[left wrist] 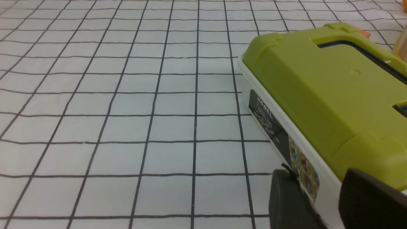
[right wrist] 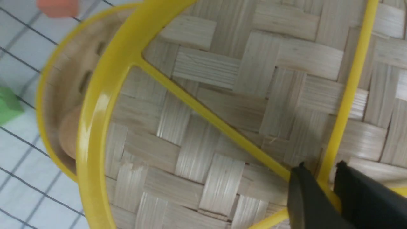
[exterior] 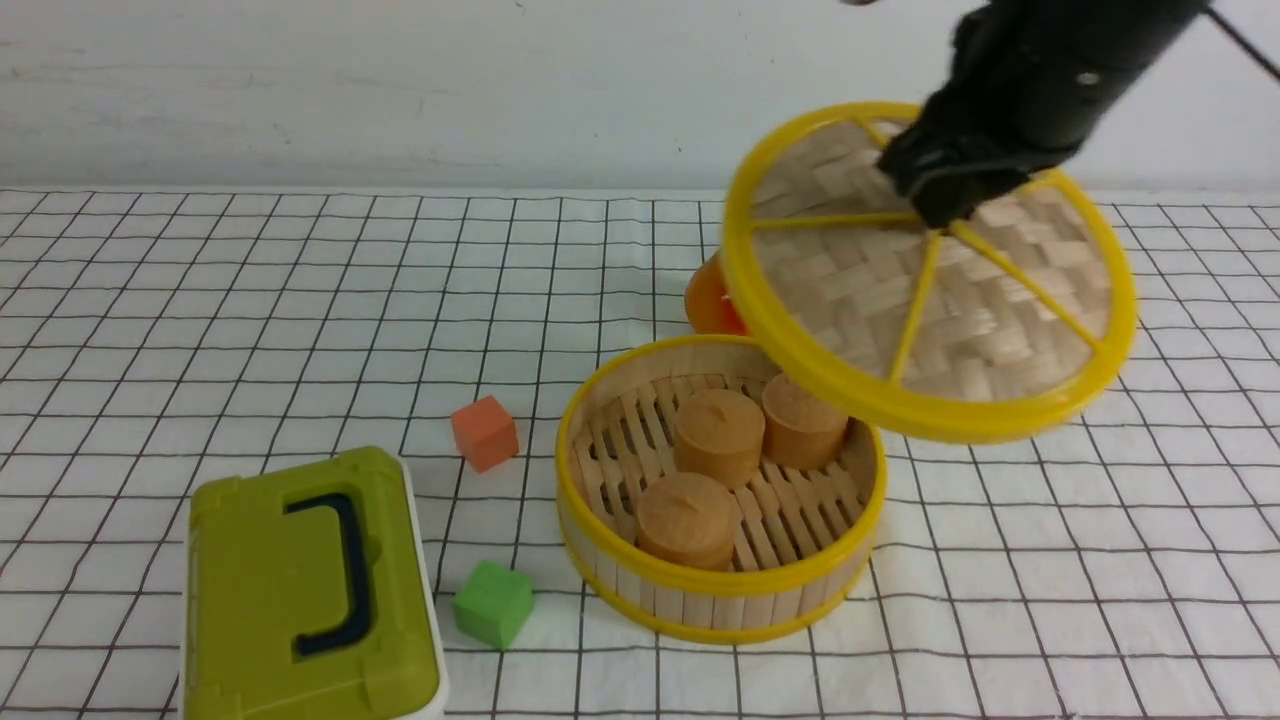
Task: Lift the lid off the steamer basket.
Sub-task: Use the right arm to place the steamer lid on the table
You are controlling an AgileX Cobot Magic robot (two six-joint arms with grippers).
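Bright, even white light from overhead, with only faint, soft-edged shadows on the cloth (exterior: 300, 300). Glare streaks the yellow rim of the lid (right wrist: 238, 111) in the right wrist view, where the steamer basket (right wrist: 51, 82) and green cube (right wrist: 8, 105) behind it blur out.

Centre-right on the desk (exterior: 200, 330) we see the steamer basket (exterior: 720, 590), with three cylinders (exterior: 718, 438) on its floor. The lid (exterior: 900, 300) hangs tilted above the basket's far right rim, gripped at its hub by the right end effector (exterior: 940, 195). An orange object (exterior: 710, 300) sits behind the basket, partly hidden by the lid. Left of the basket lie a rear cube (exterior: 485, 432) and a front cube (exterior: 493, 603). The box (exterior: 270, 600) stands further left, nearest us.
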